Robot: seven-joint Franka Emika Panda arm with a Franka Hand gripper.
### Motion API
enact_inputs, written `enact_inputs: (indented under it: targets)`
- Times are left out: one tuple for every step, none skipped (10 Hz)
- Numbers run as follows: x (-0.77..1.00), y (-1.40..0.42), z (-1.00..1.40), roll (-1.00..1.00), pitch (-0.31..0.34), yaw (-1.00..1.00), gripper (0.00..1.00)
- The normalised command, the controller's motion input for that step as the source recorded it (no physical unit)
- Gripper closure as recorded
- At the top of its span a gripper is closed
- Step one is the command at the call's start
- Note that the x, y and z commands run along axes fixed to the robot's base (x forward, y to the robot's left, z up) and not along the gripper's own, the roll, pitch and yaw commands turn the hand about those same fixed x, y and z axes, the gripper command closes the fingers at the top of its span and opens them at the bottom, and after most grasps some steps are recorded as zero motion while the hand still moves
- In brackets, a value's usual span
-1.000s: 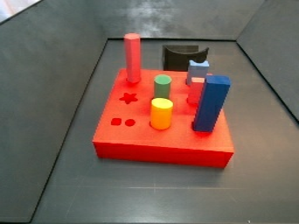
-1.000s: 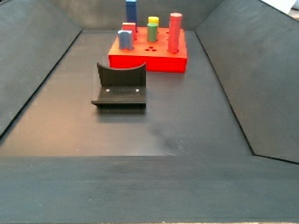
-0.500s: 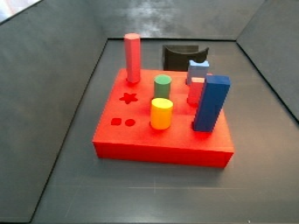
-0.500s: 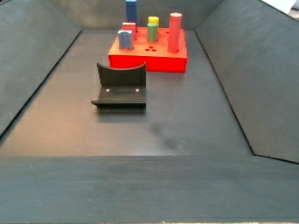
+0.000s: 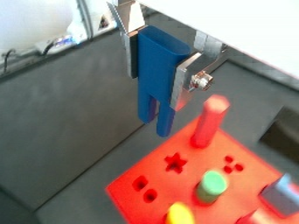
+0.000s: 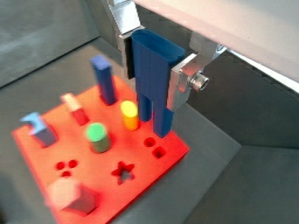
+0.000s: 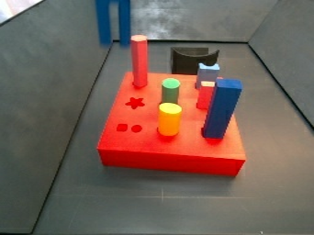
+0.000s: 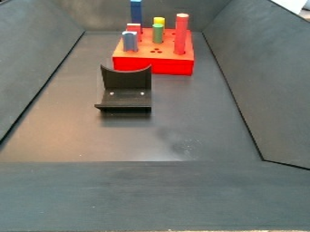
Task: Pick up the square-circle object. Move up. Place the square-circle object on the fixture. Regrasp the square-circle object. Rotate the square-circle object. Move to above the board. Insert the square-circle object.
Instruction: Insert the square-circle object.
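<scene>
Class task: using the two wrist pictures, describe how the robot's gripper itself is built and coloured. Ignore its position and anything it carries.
The gripper has two flat silver metal finger plates. One plate carries a round silver screw head on a small bracket. Above the fingers is a pale, whitish body. No cables or markings are visible on the gripper.

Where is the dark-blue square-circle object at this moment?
The gripper holds the square-circle object in the air above the board, near the red cylinder, in both wrist views.

Upright red cylinder (image 7: 140, 59) stands just beside the descending tool (image 5: 159, 61).
</scene>
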Motion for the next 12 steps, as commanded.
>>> enact_inputs:
  targets:
    - [0.25,-0.2,-1.0,0.0,-0.046,-0.12,1.0]
    - [0.52,0.0,-1.0,0.0,0.0,-0.35,1.0]
    - [0.57,0.04,-1.0,0.0,0.011,-0.37,1.0]
    - [0.55,0.0,-0.93,-0.05,0.0,-0.27,1.0]
    - [0.22,-0.13,-0.84,-0.07,0.0,-0.05,1.0]
    - [0.0,-0.12,-0.61,0.0,0.0,0.0,1.0]
    - [0.0,-0.11,-0.61,-0.03,-0.011,0.0,1.0]
    - [-0.02,0.0,-0.34,-0.03,0.0,-0.01,1.0]
    - [-0.17,0.01,-0.05,0.02,0.0,0.0,1.0]
    - [-0.14,0.0,-0.08,0.02,0.0,0.0,1.0]
    - [-0.32,0.0,-0.36,-0.06,-0.126,0.0,1.0]
    - [-0.51,0.0,-0.35,-0.07,-0.25,0.0,1.0]
